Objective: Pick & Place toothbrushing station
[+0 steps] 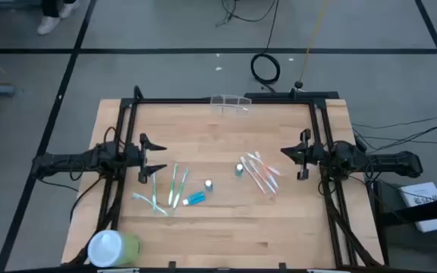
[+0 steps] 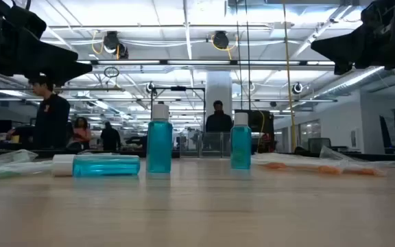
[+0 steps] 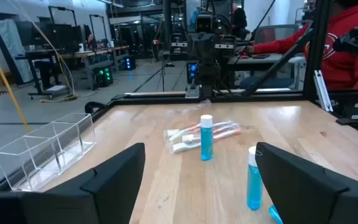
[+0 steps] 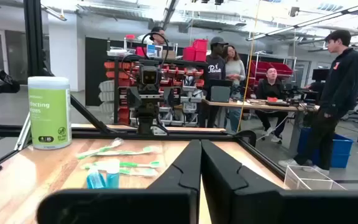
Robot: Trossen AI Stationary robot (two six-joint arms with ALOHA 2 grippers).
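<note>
Clear toothbrushing station (image 1: 231, 104) at far edge, bottles (image 1: 238, 170), toothbrushes (image 1: 176, 186) nearer

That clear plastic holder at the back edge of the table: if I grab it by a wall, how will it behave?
The small clear plastic holder with thin see-through divider walls looks empty, so probably light and apt to slide on the smooth wooden table if nudged. Its glossy walls may be slippery, and could flex or crack under a hard pinch.

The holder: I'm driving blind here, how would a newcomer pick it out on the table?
Find the wooden table and its far edge, away from the green cylinder. At the middle of that edge sits the holder, alone. It is the only clear, low-walled box with compartments; everything else is toothbrushes, small blue bottles and that green cylinder.
</note>
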